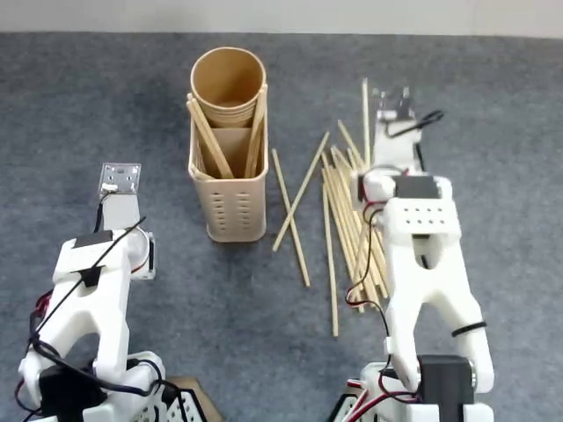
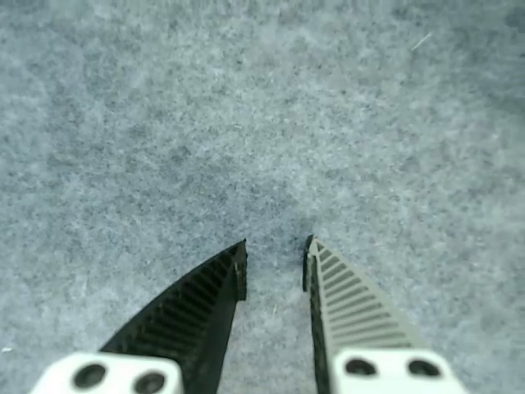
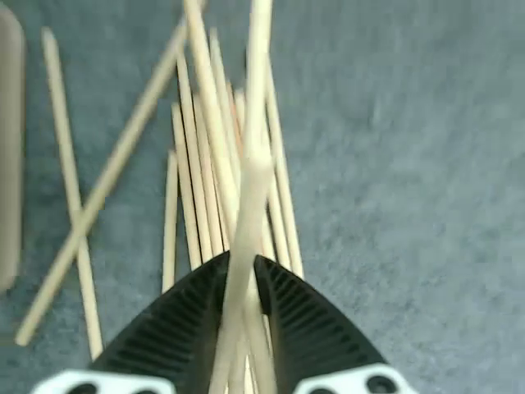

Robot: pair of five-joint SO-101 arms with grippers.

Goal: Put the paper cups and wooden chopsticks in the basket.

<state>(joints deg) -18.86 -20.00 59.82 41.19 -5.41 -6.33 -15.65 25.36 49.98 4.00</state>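
Right claw [image 3: 239, 271] clenched on more than one chopstick [image 3: 254, 123].
Held lengthwise along the claw, basket [image 1: 230, 211] off toward the left arm; left claw [image 2: 275, 254] released above the counter [image 2: 164, 98].

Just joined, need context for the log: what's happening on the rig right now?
The right gripper is shut on more than one chopstick, above the loose chopsticks lying on the grey mat beside the basket. The basket already holds the stacked paper cups and several stowed chopsticks. The left gripper is open over bare mat, holding nothing.
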